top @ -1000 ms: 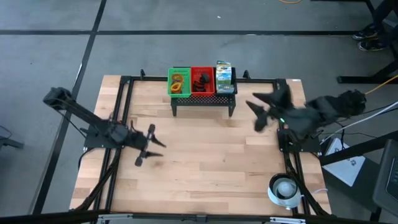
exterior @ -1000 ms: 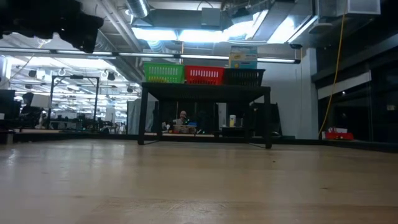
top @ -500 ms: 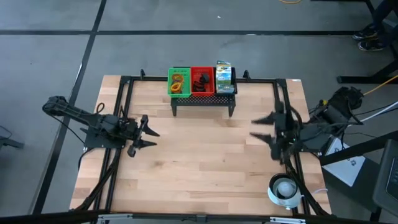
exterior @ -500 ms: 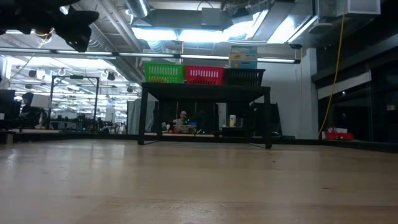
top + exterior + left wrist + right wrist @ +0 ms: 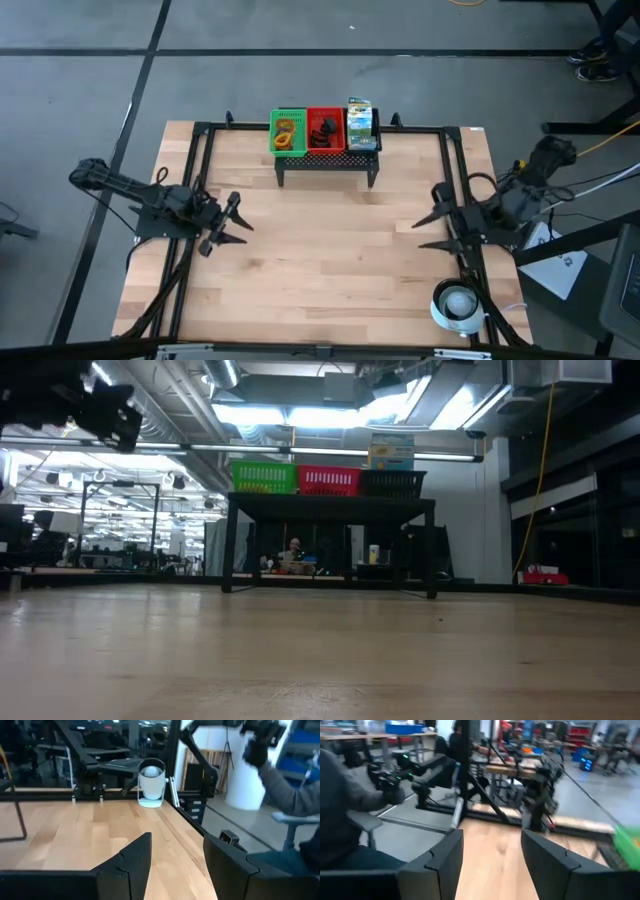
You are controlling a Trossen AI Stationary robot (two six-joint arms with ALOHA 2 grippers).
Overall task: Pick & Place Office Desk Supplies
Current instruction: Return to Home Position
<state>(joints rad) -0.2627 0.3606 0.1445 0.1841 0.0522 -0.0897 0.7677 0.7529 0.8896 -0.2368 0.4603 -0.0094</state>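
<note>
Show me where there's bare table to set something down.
Free: the table middle, between left hand and right hand, from the black mesh stand to the near edge. Crowded: the stand's top, full with green bin, red bin, black bin; round white object at the near right corner.

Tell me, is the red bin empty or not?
Not empty. The high view shows small dark items inside the red bin, on the black stand; they are too small to identify.
</note>
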